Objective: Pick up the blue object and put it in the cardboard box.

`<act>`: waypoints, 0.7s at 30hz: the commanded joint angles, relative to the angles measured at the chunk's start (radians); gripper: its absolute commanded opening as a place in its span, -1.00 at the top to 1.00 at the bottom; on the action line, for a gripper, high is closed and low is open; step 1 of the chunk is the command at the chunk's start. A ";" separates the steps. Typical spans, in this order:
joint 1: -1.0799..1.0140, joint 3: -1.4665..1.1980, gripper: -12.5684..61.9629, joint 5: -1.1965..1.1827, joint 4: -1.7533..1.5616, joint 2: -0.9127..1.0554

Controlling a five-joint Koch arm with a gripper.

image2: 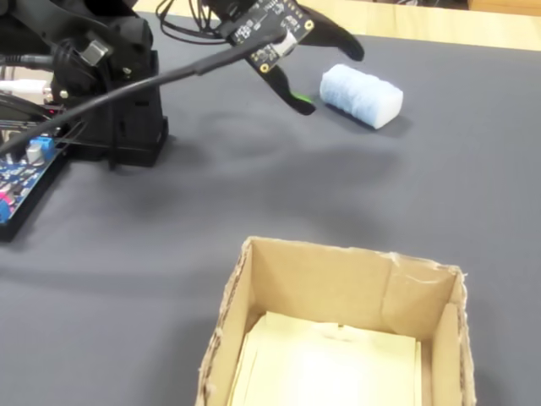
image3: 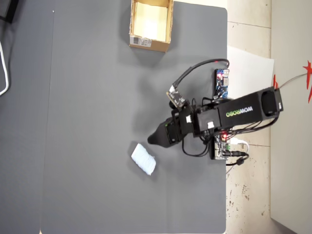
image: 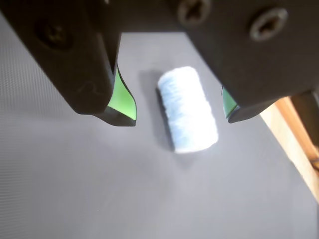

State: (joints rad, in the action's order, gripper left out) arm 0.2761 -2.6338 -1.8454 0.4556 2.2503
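The blue object is a small pale-blue soft roll lying on the dark grey mat. In the wrist view it sits ahead of and between the two green-padded jaws. My gripper is open and holds nothing. The fixed view shows the gripper hovering just left of the blue object, not touching it. From overhead the gripper points at the blue object, a short gap away. The cardboard box stands open and empty at the near edge; in the overhead view the cardboard box is at the top.
The arm's black base and a blue circuit board with cables sit at the left of the fixed view. A wooden table edge runs along the mat's right side in the wrist view.
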 commanded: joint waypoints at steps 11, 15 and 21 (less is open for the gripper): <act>0.107 0.316 -0.24 -0.301 0.052 -0.270; 0.137 0.365 -0.24 -0.350 0.052 -0.345; 0.172 0.413 -0.24 -0.383 0.054 -0.453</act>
State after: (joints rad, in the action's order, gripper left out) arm 0.4341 -2.3132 -2.1399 0.5139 1.7671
